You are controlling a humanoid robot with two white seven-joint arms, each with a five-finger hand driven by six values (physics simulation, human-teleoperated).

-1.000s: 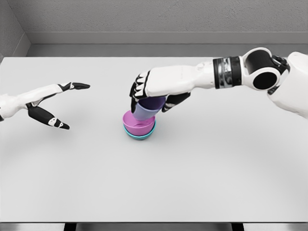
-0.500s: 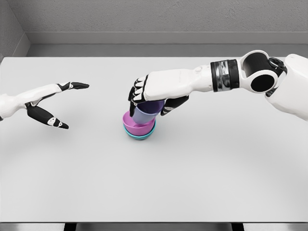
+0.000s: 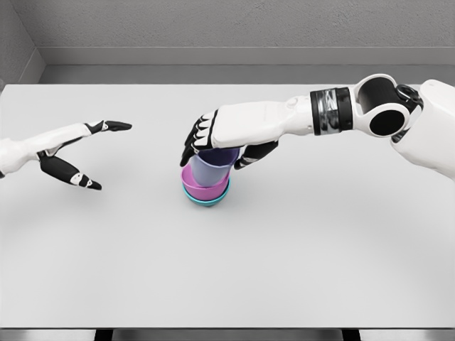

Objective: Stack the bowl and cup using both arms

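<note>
Cup (image 3: 212, 169) sits upright in the pink bowl (image 3: 205, 190) mid-table, directly beneath my right hand (image 3: 226, 132), whose fingers are letting go of its rim, while my left hand (image 3: 67, 151) waits far left, fingers spread.

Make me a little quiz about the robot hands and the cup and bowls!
1. True or false: the purple cup sits in the pink bowl.
2. Which robot hand is over the cup? A) left B) right
3. Fill in: the pink bowl rests in a ____ bowl.

Key: 1 true. 2 B, the right robot hand is letting go of the cup; the left robot hand is open, apart on the table. 3 teal.
</note>
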